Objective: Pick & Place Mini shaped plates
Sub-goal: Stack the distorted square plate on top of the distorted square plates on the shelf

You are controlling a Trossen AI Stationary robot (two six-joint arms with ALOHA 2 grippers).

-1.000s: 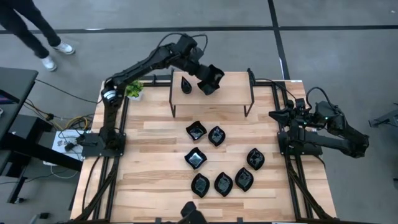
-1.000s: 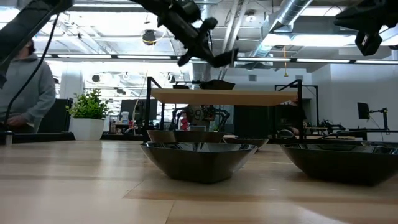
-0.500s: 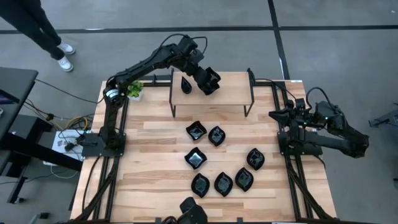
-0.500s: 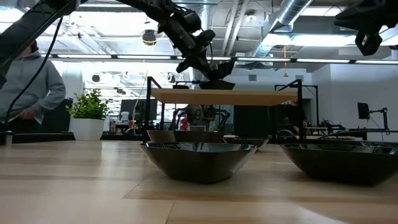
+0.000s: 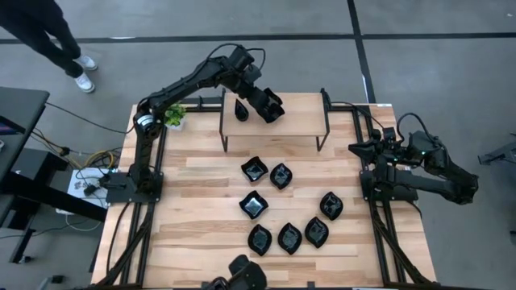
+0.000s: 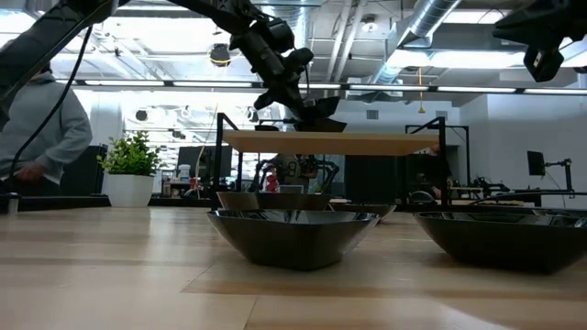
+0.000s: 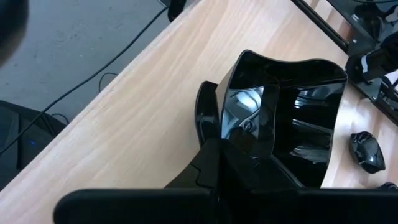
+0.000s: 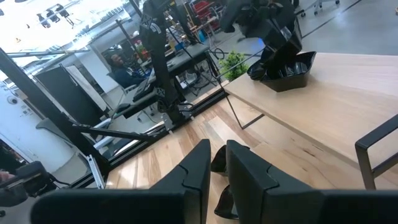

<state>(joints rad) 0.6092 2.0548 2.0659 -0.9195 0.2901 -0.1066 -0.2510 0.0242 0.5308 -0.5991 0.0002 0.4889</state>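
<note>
Left gripper (image 5: 272, 107) over the raised shelf (image 5: 298, 121), jaws clamped on a wavy-edged square plate (image 7: 292, 134).

I see the plate glossy black, deep-walled, ribbed inside, tilted in the grip just above the shelf top. A teardrop plate (image 5: 241, 109) sits on the shelf just beside it. Seven more black plates (image 5: 280, 176) lie scattered on the table (image 5: 193, 201) below, squares and leaf-like ovals. Right gripper (image 8: 217, 163) parked at the table's right edge, jaws nearly together, gripping nothing. Green plant (image 5: 173, 115) at the far left corner.
</note>
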